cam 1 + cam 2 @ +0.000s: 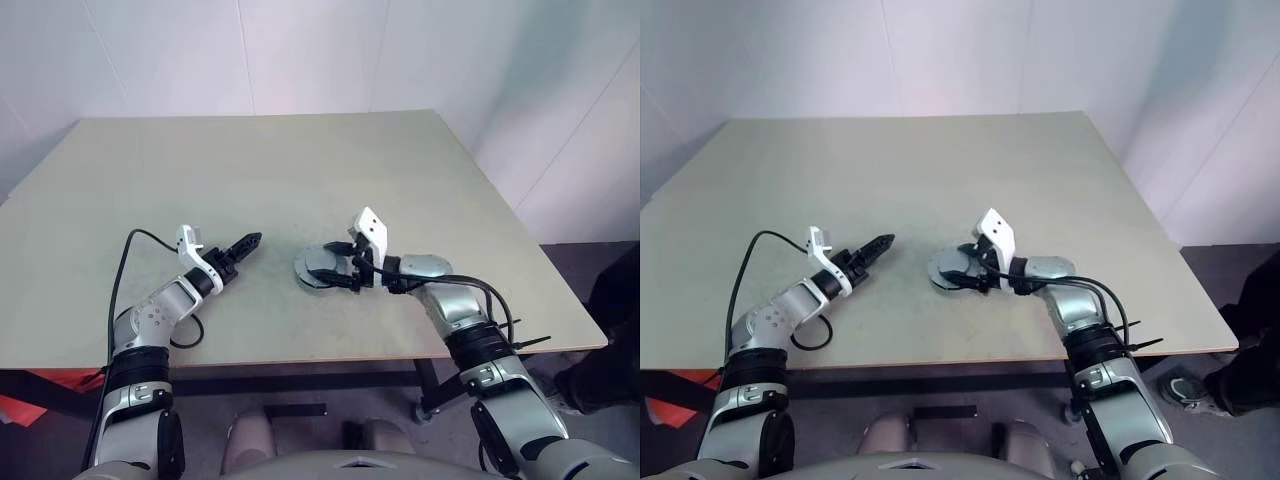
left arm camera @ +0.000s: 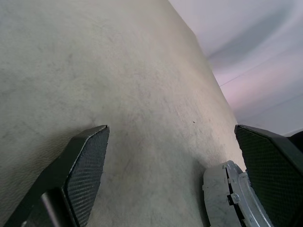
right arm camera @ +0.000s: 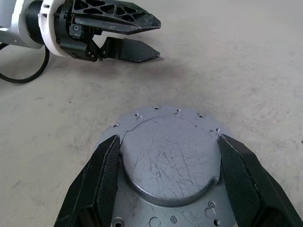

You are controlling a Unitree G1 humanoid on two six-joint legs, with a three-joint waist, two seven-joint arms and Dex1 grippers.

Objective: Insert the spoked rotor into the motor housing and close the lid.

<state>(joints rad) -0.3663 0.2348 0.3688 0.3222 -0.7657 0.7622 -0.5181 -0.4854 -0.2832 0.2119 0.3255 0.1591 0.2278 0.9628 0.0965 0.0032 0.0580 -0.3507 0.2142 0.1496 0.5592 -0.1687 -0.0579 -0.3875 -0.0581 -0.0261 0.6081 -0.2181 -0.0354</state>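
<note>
A pale silver round lid [image 1: 316, 268] with a raised, scratched middle and small holes round its rim sits on the motor housing on the tan table [image 1: 300, 170]. My right gripper [image 3: 168, 142] reaches over it from the right. Its two black fingers [image 3: 106, 165] press against opposite sides of the raised middle, so it is shut on the lid. My left gripper [image 1: 245, 243] hovers a short way to the lid's left, pointing at it, open and with nothing in it. In the left wrist view the lid [image 2: 225, 194] sits just by one finger [image 2: 270, 165]. The spoked rotor is hidden.
A black cable [image 1: 185, 338] loops on the table beside my left forearm. The table's front edge [image 1: 300, 358] runs just behind both wrists. A person's leg and shoe [image 1: 1188, 388] stand on the floor past the right corner. Something orange [image 1: 25, 400] lies under the table's left side.
</note>
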